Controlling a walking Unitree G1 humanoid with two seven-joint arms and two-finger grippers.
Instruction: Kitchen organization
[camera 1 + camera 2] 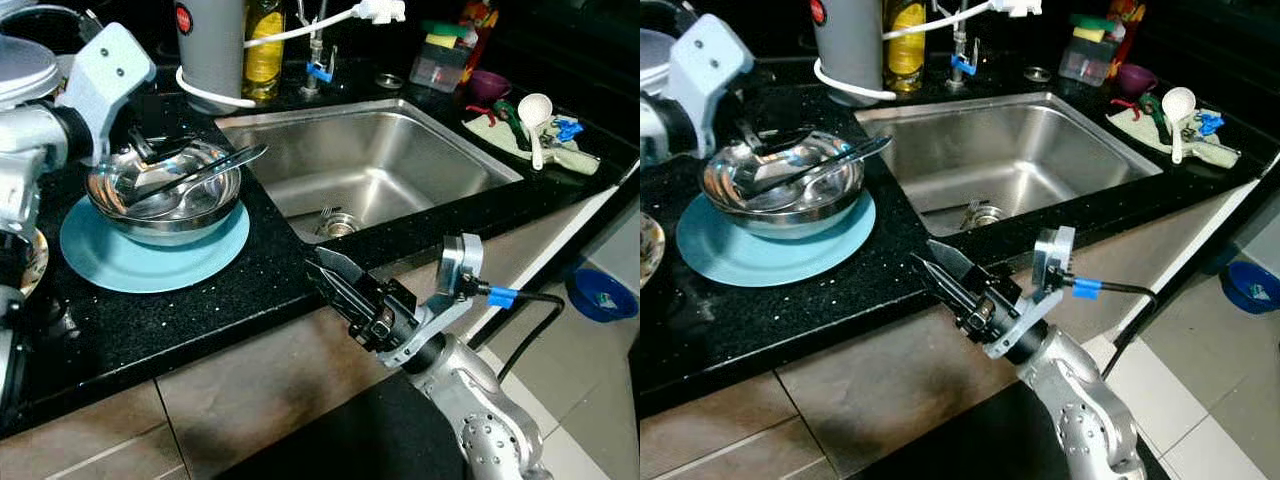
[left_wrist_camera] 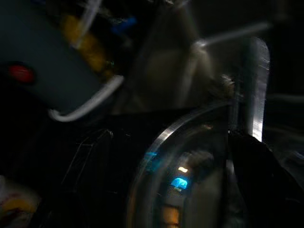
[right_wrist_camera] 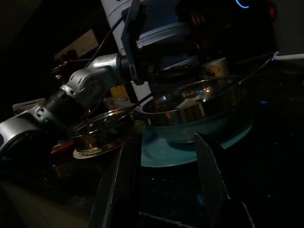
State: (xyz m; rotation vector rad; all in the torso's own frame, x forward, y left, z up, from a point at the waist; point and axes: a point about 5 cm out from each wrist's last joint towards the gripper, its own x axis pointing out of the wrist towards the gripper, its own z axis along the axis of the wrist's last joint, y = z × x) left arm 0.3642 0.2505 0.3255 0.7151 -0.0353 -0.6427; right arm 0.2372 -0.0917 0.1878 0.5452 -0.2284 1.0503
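Writing can't be read anywhere. Shiny steel bowl (image 1: pixel 165 195) is set on a round blue plate (image 1: pixel 150 258); left gripper (image 1: pixel 140 150) state can't be told, right gripper (image 1: pixel 335 280) is spread, holding nothing.

Steel bowl (image 1: pixel 165 195) holding utensils on blue plate (image 1: pixel 150 255), black bench (image 1: pixel 200 310); right tool (image 1: pixel 335 275) parted beside sink (image 1: pixel 380 160).

A bowl (image 1: pixel 165 195) sits on a plate (image 1: pixel 150 255) on the counter (image 1: pixel 200 310), left of the sink (image 1: pixel 370 165); a spoon (image 1: pixel 205 168) lies in the bowl, a ladle (image 1: pixel 535 120) right of the sink
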